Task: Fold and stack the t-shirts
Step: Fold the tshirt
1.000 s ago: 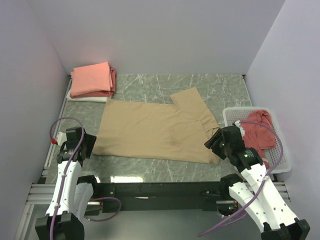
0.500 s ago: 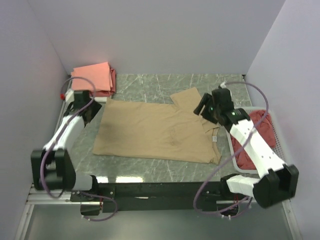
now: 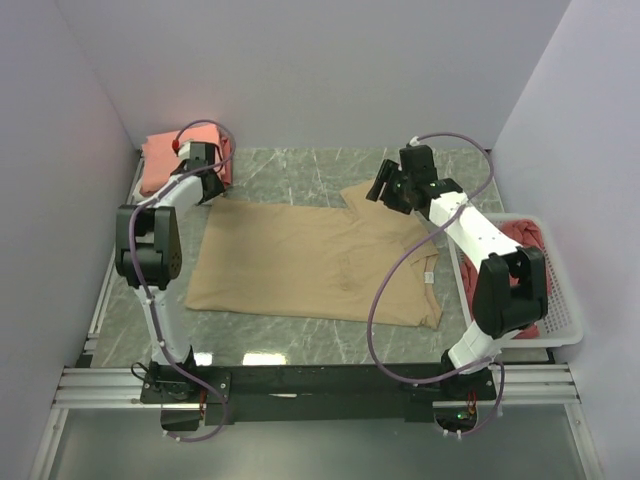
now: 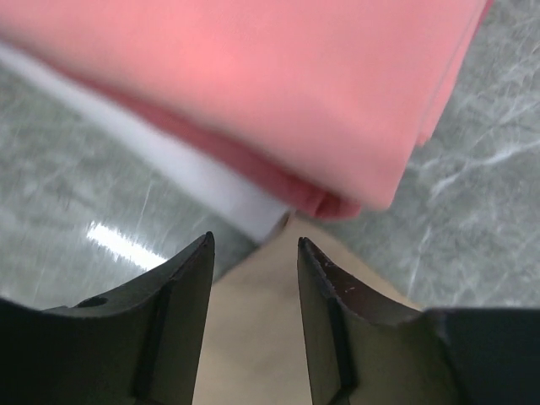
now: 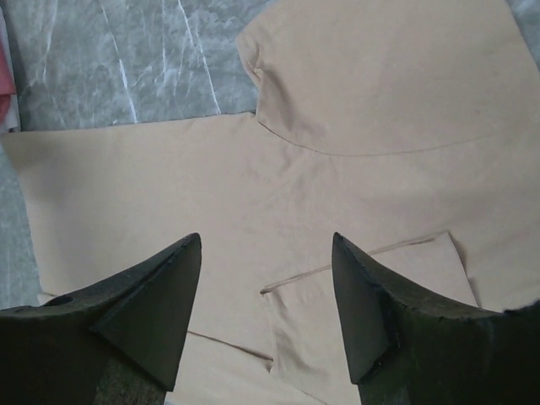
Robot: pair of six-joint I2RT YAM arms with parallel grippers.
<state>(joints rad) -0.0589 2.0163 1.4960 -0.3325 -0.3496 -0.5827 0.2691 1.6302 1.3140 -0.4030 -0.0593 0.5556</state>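
While the tan t-shirt [image 3: 300,265] lies flat on the marble surface [image 3: 300,175], long axis running left to right, the 2 arms reach its far edge. The left hand [image 4: 253,245], fingers partly apart and empty, hangs over the far-left corner [image 4: 253,337], just beside the folded salmon-pink stack [image 3: 185,160]. The right hand [image 5: 266,245], spread wide, hovers above the far-right sleeve [image 5: 380,76]. The basket [image 3: 563,280] stands well aside.

Free room and obstacles around the spread tan t-shirt [image 3: 310,260]

The shirt covers the middle of the table [image 3: 300,175]; bare marble is free behind it, between the two arms, and along the near edge. The folded stack [image 3: 160,165] fills the far left corner, just beside the left gripper [image 4: 253,245], whose jaws stand apart. The white basket [image 3: 570,320] blocks the right side. The right gripper [image 5: 266,245] hangs wide apart over the sleeve.
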